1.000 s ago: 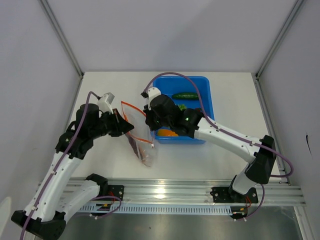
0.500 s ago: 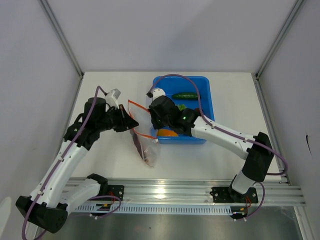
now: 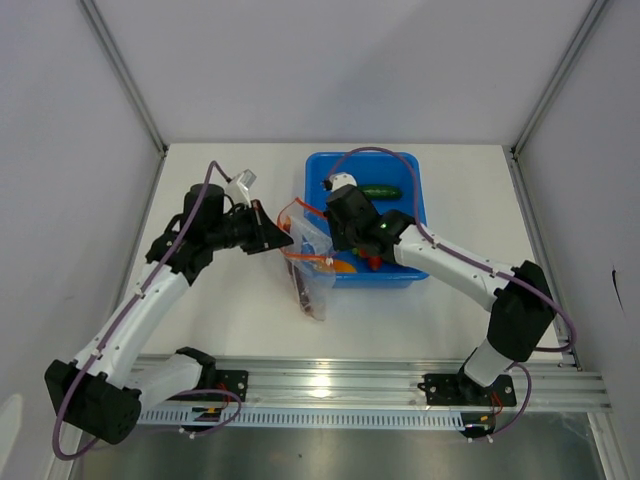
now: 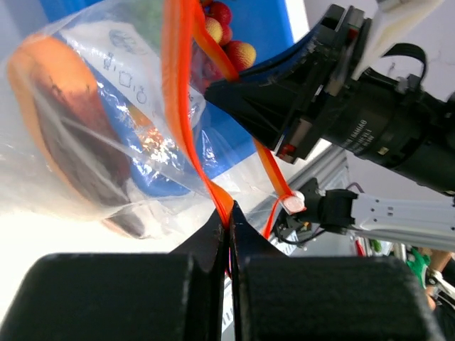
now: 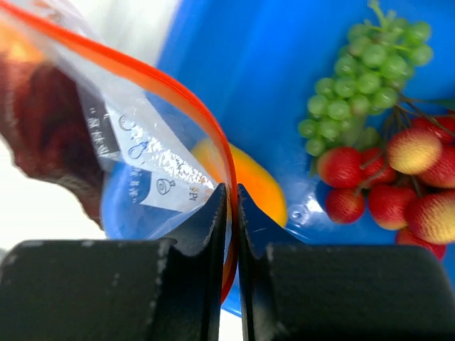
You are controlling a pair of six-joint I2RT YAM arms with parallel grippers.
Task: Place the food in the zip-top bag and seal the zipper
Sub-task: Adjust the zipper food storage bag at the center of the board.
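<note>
Zip-top bag (image 3: 312,278): zipper (image 4: 178,106) pinched by left pincer (image 4: 229,215) and right pincer (image 5: 232,193), contents (image 4: 78,135) blurred.

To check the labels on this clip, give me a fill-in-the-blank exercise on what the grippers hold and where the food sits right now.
1. The left gripper and the right gripper each pinch the zip-top bag's orange-red ____.
2. The dark green cucumber lies in the blue ____.
3. The grape bunch next to the red fruits is coloured ____.
Missing words: zipper; bin; green.
</note>
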